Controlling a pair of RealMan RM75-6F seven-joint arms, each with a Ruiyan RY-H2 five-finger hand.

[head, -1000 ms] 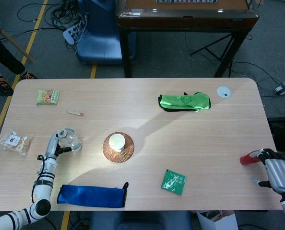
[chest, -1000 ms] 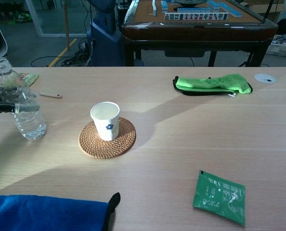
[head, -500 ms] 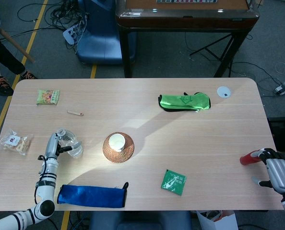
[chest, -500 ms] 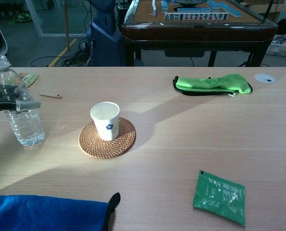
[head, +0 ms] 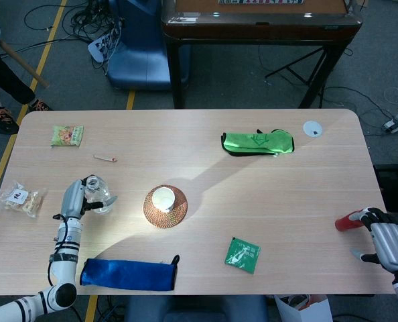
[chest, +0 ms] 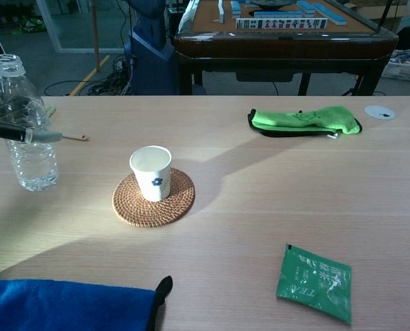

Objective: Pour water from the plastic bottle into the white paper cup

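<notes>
The plastic bottle (chest: 22, 131), uncapped and upright, is gripped by the left hand (head: 72, 199) near the worktop's (head: 206, 228) left edge. The white paper cup (chest: 151, 172) stands on a woven coaster (chest: 153, 198), apart from the bottle. The right hand (head: 388, 245), fingers spread and holding nothing, hovers beside a red object (head: 347, 222).

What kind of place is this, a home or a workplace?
Probably a lab or workshop rather than a home. Loose cables lie on the grey floor, yellow line tape marks it, and a mahjong table stands behind the wooden table like test equipment.
</notes>
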